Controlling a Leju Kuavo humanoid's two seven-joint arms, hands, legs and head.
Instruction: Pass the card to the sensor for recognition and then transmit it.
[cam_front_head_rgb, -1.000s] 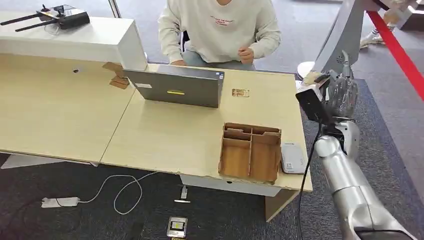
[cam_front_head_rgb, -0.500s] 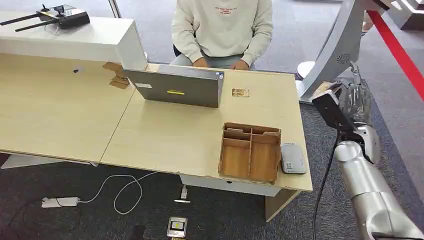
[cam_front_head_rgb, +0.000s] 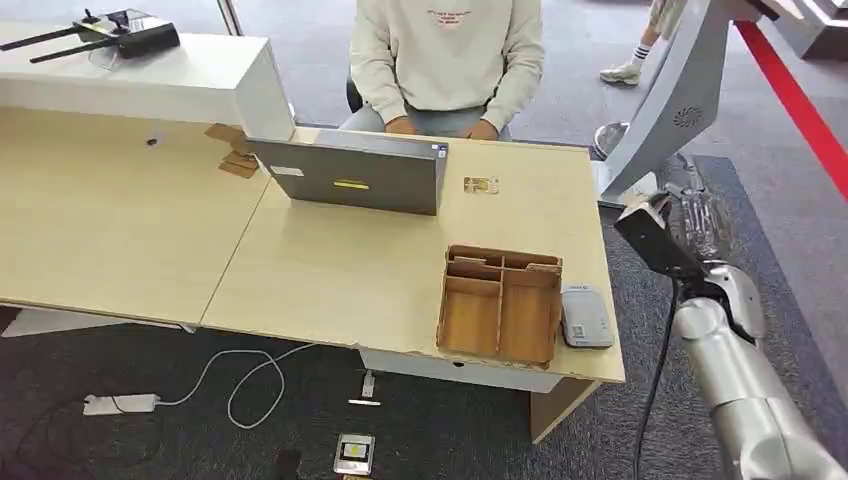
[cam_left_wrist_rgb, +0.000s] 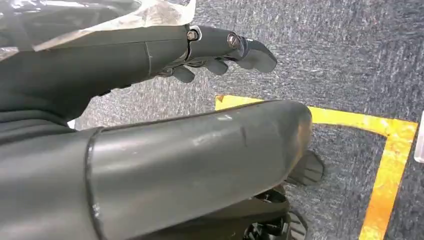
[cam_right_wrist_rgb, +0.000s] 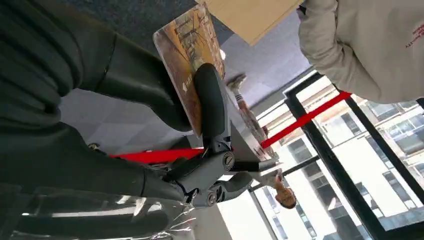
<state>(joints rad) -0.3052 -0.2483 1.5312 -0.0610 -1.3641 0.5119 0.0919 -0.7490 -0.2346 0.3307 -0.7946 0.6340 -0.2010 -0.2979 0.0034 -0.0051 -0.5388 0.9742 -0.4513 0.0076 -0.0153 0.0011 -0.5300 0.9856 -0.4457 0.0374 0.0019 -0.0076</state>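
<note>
Card (cam_right_wrist_rgb: 187, 65), printed in yellow and brown, sits pinched in the right hand (cam_right_wrist_rgb: 150, 100) between the thick thumb and a dark finger (cam_right_wrist_rgb: 212, 102), as the right wrist view shows it; its printed face is turned to the camera. Behind it in that view are a corner of the wooden desk (cam_right_wrist_rgb: 250, 15), the cream sleeve (cam_right_wrist_rgb: 360, 50) of a seated person, a red strip and tall windows.

From the head view, the right hand (cam_front_head_rgb: 695, 215) is raised off the right end of the desk (cam_front_head_rgb: 330, 270), above the grey carpet, with the silver arm coming up from below. On the desk near that end lies the white sensor (cam_front_head_rgb: 586, 316), flat and just beside a wooden compartment tray (cam_front_head_rgb: 500, 303). Further back a grey laptop (cam_front_head_rgb: 350, 175) stands open, and a second small card (cam_front_head_rgb: 481, 185) lies flat to its right. The person in the cream sweatshirt (cam_front_head_rgb: 450, 50) sits behind the desk.

In the left wrist view, the left hand (cam_left_wrist_rgb: 165, 115) hangs over carpet marked with yellow tape (cam_left_wrist_rgb: 385, 150), its fingers (cam_left_wrist_rgb: 225, 47) apart and holding nothing.
</note>
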